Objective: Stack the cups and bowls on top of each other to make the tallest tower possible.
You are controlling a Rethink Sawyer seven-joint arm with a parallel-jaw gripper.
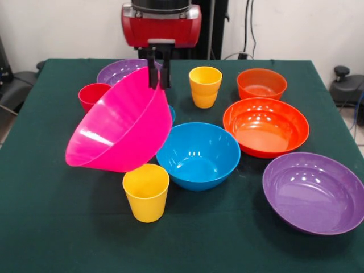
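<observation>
The pincer pinches the far rim of the big pink bowl, hanging tilted above the bench left of the blue bowl; it looks light, stiff and slippery.

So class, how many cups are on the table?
3: a yellow cup at the front, a yellow one at the back, a red one back left. The pink bowl may hide more.

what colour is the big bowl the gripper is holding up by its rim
Bright pink. The big bowl hangs tilted from the gripper, seen clearly in the front view.
</observation>
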